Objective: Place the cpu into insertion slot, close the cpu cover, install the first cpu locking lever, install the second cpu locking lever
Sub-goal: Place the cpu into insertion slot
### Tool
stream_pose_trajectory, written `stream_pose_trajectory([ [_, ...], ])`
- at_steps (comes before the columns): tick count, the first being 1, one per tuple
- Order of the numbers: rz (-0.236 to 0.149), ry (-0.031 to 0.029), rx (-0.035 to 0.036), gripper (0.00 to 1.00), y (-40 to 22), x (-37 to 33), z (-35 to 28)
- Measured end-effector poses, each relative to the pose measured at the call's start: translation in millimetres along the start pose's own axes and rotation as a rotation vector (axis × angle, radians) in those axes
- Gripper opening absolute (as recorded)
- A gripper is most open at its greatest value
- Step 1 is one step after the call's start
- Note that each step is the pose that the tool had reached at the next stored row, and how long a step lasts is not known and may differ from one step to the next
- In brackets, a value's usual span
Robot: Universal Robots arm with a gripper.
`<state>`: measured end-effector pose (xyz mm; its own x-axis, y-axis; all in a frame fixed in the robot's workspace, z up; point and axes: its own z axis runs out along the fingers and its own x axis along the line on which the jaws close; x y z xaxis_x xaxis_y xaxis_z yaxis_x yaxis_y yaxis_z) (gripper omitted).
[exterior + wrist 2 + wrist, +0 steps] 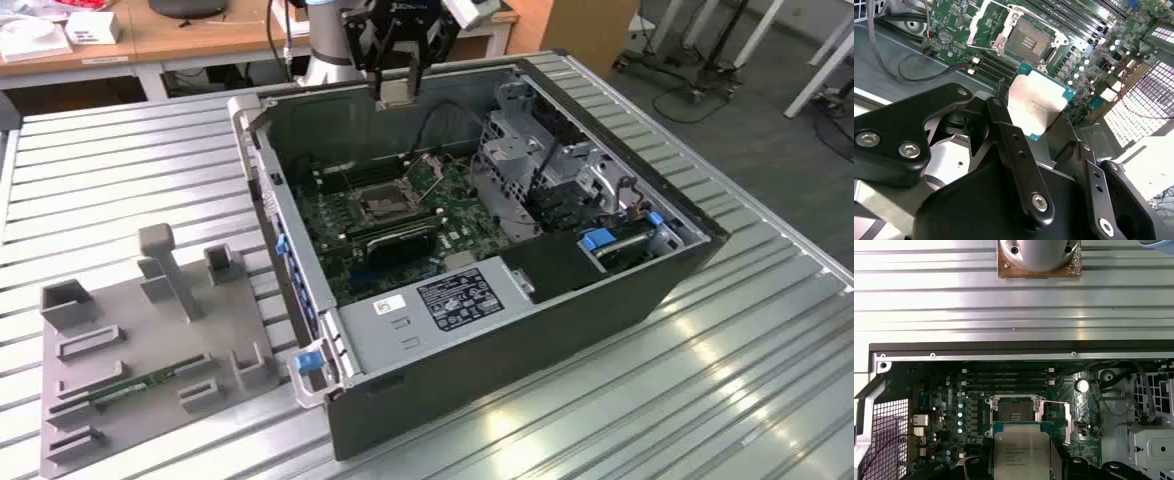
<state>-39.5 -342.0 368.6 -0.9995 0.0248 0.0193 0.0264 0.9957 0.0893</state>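
My gripper (395,90) hangs above the far edge of the open computer case, shut on the cpu (396,101). In both wrist views the cpu (1036,102) (1021,452) is a flat square chip with a pale metal face and a green rim, pinched at its sides by the black fingers (1004,135). Below it on the green motherboard lies the insertion slot (1026,42) (1014,416) (380,203), bare and dark with a silvery rim. The cpu cover (979,25) (1068,422) stands swung open beside the socket. The chip is well above the socket, not touching it.
The case (667,270) lies open on a slatted metal table (120,170). Inside are a white-labelled power supply box (454,295), a grey drive cage (527,160), black memory slots (1004,380) and loose cables (909,65). A grey fixture tray (147,340) sits on the exterior view's left.
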Motion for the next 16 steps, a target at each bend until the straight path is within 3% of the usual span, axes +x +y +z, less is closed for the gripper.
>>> stream_pose_trajectory([
  [7, 0.000, 0.0000, 0.0000, 0.54, 0.0, 0.0, 0.4],
  [16, 0.000, 0.0000, 0.0001, 0.54, -0.5, -0.1, 6.1],
])
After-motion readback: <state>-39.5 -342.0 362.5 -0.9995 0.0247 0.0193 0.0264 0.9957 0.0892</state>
